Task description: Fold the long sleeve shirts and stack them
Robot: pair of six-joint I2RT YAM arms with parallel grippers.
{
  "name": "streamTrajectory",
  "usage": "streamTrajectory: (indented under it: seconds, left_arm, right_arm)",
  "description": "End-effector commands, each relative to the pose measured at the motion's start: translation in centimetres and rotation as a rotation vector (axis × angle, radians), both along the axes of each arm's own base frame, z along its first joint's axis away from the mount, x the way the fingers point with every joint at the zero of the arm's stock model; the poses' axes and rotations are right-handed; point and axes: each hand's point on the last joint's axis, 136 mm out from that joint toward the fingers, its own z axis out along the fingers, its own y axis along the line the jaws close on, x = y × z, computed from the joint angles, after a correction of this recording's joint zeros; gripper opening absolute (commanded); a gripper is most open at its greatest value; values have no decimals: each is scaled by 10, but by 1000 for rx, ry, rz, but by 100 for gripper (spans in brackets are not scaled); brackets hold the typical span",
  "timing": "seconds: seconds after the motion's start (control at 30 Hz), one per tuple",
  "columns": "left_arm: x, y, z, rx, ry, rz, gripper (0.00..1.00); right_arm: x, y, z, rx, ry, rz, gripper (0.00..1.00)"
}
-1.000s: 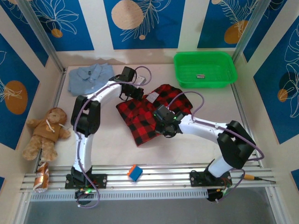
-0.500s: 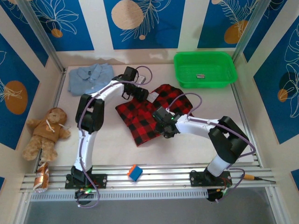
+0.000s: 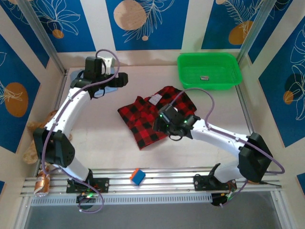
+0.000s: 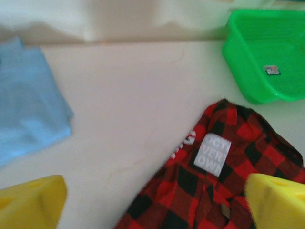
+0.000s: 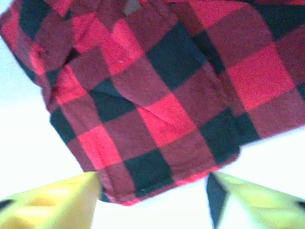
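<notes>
On desk (image 3: 105, 138): your two shirts lie well apart, one red-black checked flannel (image 3: 143, 121) mid-desk, one blue shirt (image 4: 28, 105) far-left. Your left tool (image 4: 155, 200) near blue shirt, right tool (image 5: 152, 200) above flannel, both gaping, empty.

Blue shirt (image 4: 28, 105) far L, checked shirt (image 4: 228, 183) btm R, green bin (image 4: 242, 67) top R.

Left gripper (image 4: 155, 193) at far left, jaws wide apart, empty; right gripper (image 5: 152, 183) central, jaws parted, empty.
</notes>
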Motion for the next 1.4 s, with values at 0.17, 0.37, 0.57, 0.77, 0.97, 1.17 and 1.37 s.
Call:
streamTrajectory:
  seconds: [0.17, 0.37, 0.57, 0.77, 0.97, 1.17, 1.37]
  left_arm:
    - [-30, -35, -122, -110, 290, -36, 41]
    - [-24, -51, -160, -81, 343, -40, 39]
    - [-10, -57, -211, 40, 399, -21, 39]
    - [13, -49, -230, 161, 380, 10, 39]
    - [28, -81, -214, 85, 307, -75, 43]
    - [25, -89, -140, -26, 197, -104, 67]
    - [-18, -19, -52, -154, 168, 14, 97]
  right_arm:
    - [41, 56, -37, 49, 119, 100, 26]
    - [47, 42, -82, -37, 200, 8, 23]
    - [21, 25, -116, -82, 298, -103, 23]
    - [-9, 30, -133, -76, 362, -148, 23]
    - [-27, 37, -138, -30, 384, -202, 24]
    - [-18, 41, -97, 41, 338, -175, 33]
    - [0, 23, -14, 30, 171, -57, 48]
